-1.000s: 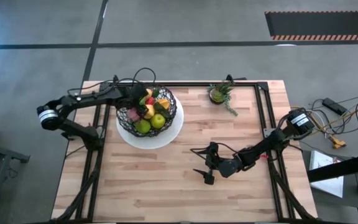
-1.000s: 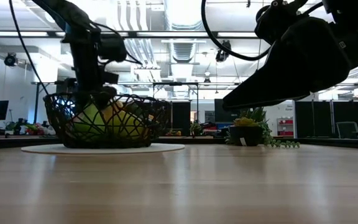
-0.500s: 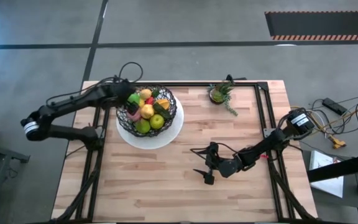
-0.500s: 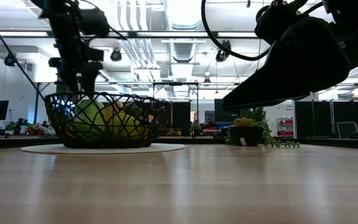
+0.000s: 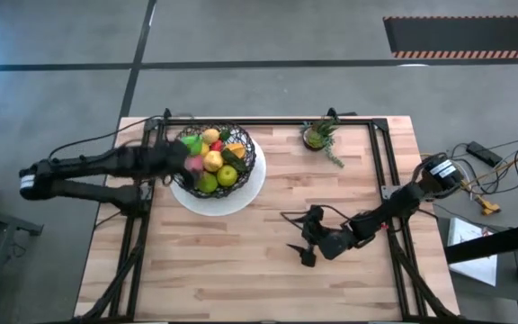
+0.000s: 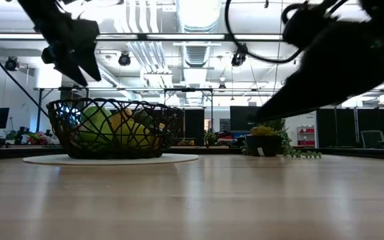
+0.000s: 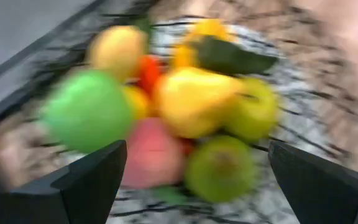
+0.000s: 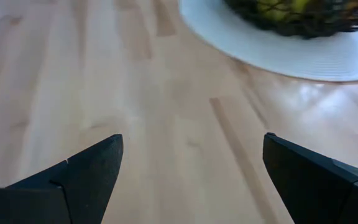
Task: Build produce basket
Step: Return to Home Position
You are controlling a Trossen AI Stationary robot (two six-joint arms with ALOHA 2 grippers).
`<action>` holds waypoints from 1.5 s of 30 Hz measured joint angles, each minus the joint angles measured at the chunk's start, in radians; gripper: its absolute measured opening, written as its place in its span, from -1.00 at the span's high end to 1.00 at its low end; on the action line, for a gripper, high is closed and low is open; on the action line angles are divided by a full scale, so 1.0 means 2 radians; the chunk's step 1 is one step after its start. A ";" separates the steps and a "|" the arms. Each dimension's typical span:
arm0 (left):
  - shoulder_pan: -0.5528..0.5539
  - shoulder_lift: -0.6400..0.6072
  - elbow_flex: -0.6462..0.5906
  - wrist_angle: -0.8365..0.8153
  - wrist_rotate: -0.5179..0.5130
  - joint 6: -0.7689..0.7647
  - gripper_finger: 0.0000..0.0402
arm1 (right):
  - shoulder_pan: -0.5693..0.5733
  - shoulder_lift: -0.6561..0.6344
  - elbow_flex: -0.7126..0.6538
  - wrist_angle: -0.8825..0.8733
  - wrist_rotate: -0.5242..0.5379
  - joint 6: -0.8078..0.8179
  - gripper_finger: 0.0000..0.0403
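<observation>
Left tool (image 7: 197, 142) hangs spread and empty by the basket (image 5: 251, 155) rim — produce (image 5: 212, 160) heaped inside, apparently nothing left to carry; right tool (image 8: 193, 137), spread, idles.

You have a round white plate (image 5: 241, 196) lying on the light wooden table (image 5: 241, 261). To the plate's right, well apart from it, a small potted plant (image 5: 317, 135) stands upright. Far beyond the plate, a dark mat (image 5: 461, 34) with a striped edge lies on the grey floor.
</observation>
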 joint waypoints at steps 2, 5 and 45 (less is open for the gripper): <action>-0.056 -0.003 -0.018 0.028 -0.007 -0.018 -0.87 | 0.011 -0.017 0.000 -0.026 -0.013 -0.005 -0.83; -0.142 -0.002 -0.048 0.095 -0.051 -0.045 -0.87 | 0.029 -0.050 0.000 -0.077 -0.030 -0.007 -0.83; -0.102 -0.263 -0.280 0.445 0.069 0.136 0.94 | -0.174 -0.511 -0.249 -0.009 -0.299 -0.117 0.96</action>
